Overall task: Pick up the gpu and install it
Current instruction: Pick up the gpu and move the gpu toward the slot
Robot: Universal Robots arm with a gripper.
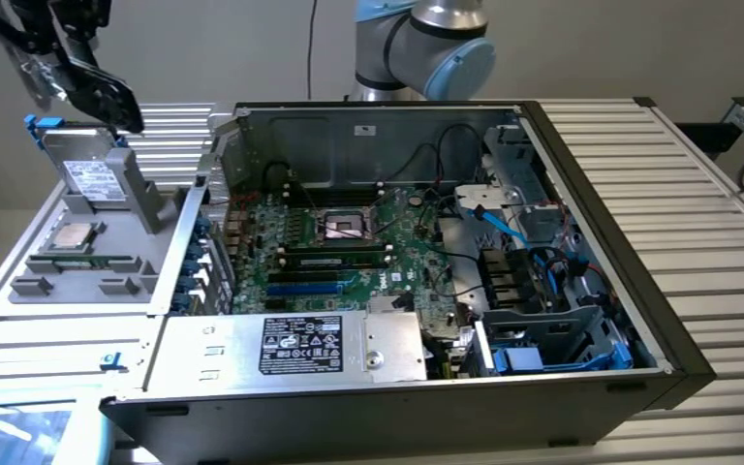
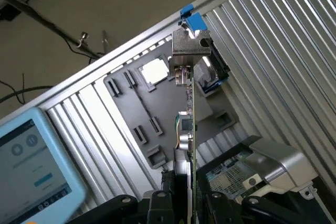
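So the gripper (image 2: 189, 208) is clamped on the gpu (image 2: 190, 124), one finger on each side of the card, and it's holding it up in the air, clear of everything. From the wrist view you see the card edge-on, running straight out from the gripper with the metal bracket (image 2: 191, 45) at the far end. Right below the gripper is the grey tray (image 1: 36, 320), and the gpu isn't touching it. On the tray, the hard drive (image 1: 88, 174) stands upright with its blue tab almost directly under the bracket, the CPU (image 1: 75, 233) lies flat a bit further out, and the RAM stick (image 1: 81, 262) lies just past that. The open case (image 1: 321, 136) is well off to the exterior view's right of the gripper and lower down, lying on the slatted surface (image 1: 682, 194) with the motherboard (image 1: 333, 252) facing up. There's also a tablet (image 2: 31, 166) with a light blue frame, down below the gripper and off to one side of the tray.
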